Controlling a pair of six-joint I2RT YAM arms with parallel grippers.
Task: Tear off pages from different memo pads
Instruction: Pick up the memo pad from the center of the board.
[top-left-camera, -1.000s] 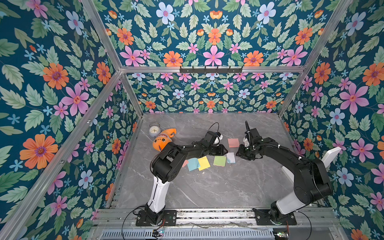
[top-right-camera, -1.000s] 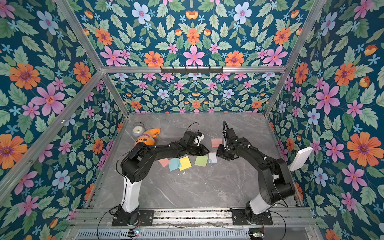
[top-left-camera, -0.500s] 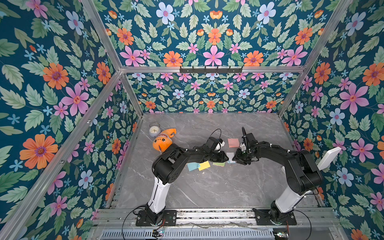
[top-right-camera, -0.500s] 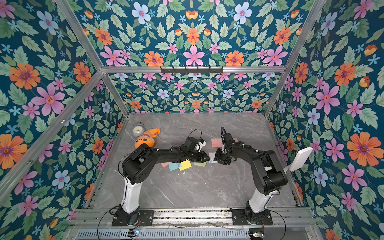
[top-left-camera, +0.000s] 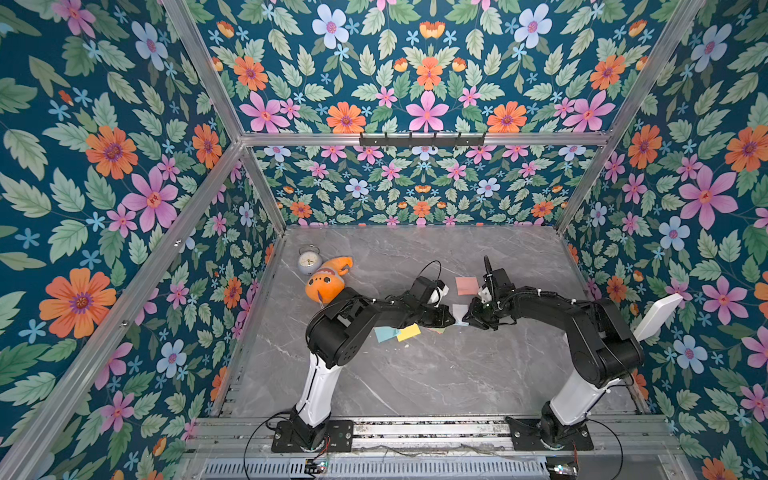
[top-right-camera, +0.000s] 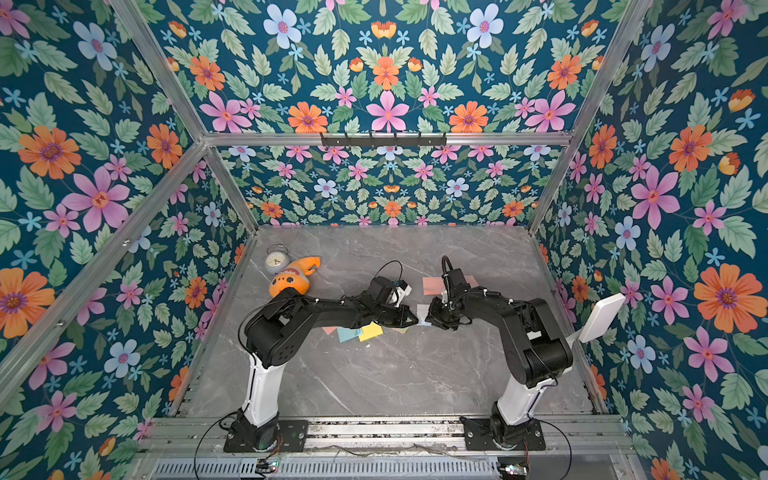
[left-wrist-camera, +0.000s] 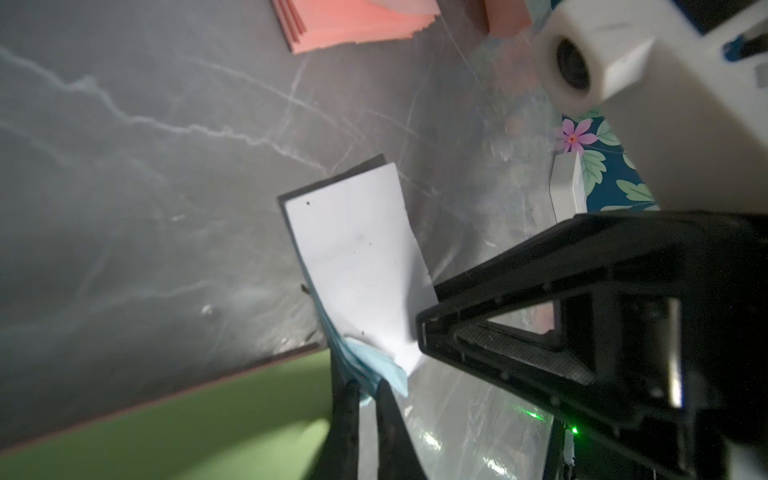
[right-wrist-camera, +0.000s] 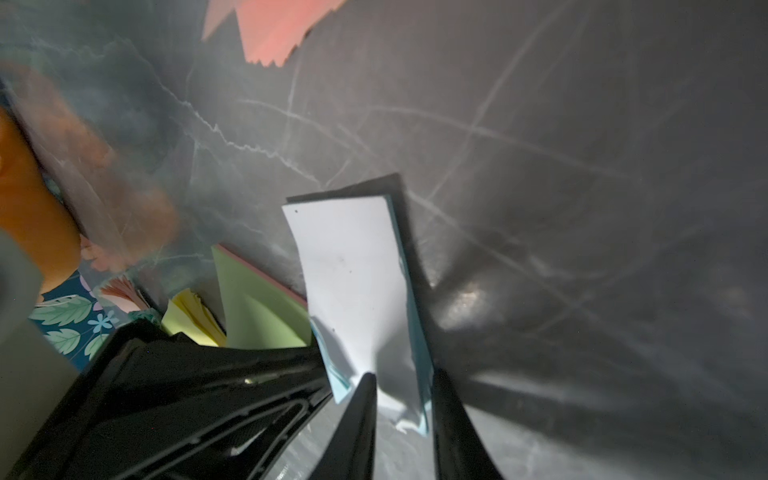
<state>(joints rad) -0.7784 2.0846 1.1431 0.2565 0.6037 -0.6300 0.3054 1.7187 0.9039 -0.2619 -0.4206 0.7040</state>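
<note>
Fingers (left-wrist-camera: 347, 415) of the left gripper (left-wrist-camera: 368, 390) were clenched on one corner of the pale pad (left-wrist-camera: 357, 257), and its light blue sheets fanned out between them. We saw the top sheet as almost white, flecked with a few dark specks, with blue showing only along the edges. A dark shadow edged its far side.

In both top views the pale pad (top-left-camera: 459, 311) (top-right-camera: 423, 311) lay between the two grippers, whose tips nearly met over it. The right gripper (right-wrist-camera: 405, 380) had its fingers (right-wrist-camera: 451, 415) on either side of the other corner of the same end, one over the top sheet and one outside the blue edge. We could not tell whether they gripped it.

A green pad (right-wrist-camera: 257, 307) lay just beside it on the left gripper's side, with a yellow pad (right-wrist-camera: 191, 316) beyond. A salmon pad (top-left-camera: 467, 285) sat apart, farther back.

All of this rested on a grey marble table (top-left-camera: 415, 374) enclosed by floral walls (top-left-camera: 124, 166). A clock (top-left-camera: 309, 260) and an orange toy (top-left-camera: 326, 282) lay well apart from the pads, toward the back left.
</note>
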